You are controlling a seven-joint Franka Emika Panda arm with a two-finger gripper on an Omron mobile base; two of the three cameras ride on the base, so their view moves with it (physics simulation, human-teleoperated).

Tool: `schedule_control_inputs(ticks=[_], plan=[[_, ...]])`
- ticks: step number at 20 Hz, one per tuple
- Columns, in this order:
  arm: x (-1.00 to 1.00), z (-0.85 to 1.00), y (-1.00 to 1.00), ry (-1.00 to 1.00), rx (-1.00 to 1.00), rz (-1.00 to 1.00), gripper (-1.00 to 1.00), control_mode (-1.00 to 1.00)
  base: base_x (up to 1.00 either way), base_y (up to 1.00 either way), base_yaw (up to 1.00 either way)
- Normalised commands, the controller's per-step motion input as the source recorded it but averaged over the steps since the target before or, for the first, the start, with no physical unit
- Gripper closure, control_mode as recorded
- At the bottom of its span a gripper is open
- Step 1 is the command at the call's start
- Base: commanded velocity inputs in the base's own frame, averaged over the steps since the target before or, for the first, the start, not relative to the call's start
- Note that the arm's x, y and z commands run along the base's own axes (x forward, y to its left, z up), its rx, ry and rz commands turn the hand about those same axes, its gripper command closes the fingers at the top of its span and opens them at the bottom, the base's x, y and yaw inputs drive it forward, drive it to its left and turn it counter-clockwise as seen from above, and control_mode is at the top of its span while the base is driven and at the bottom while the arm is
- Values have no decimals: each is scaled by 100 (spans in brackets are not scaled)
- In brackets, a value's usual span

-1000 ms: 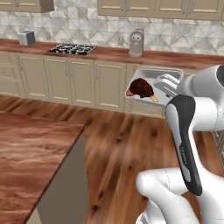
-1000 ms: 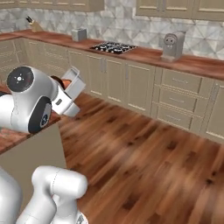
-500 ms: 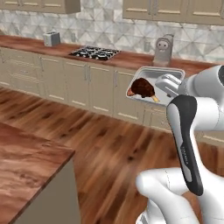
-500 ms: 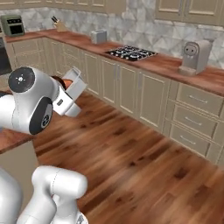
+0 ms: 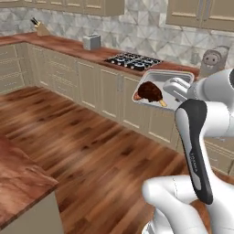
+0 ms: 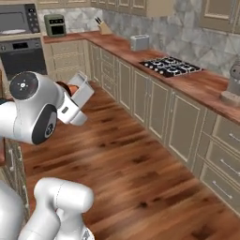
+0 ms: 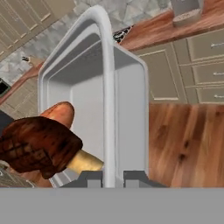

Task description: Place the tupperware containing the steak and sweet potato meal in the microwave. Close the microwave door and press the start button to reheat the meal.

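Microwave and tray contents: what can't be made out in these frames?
- Microwave: cut off by the right base view's top-left edge; too small to tell its door state.
- Sweet potato: in the hand view mostly hidden behind the steak; in the right base view just an orange sliver behind the arm.
- Gripper: shut on the tupperware wall; the finger tips sit at the hand view's bottom, so contact detail is unclear.

I see even, bright rendered light, soft shadows, no glare; the tupperware (image 7: 105, 100) close to the hand looks sharp, the far counters slightly soft.
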Motion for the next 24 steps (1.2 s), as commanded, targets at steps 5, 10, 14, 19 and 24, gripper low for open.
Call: schedule_control_inputs(ticks=[5,10,14,19,24], plan=[[0,0,0,0,0,0,100,100,100,-34,49],[0,0,0,0,0,0,100,100,100,-34,49],[0,0,0,0,0,0,100,100,100,-34,48],[0,0,0,0,0,0,100,100,100,-42,45],[0,0,0,0,0,0,100,100,100,-44,42]])
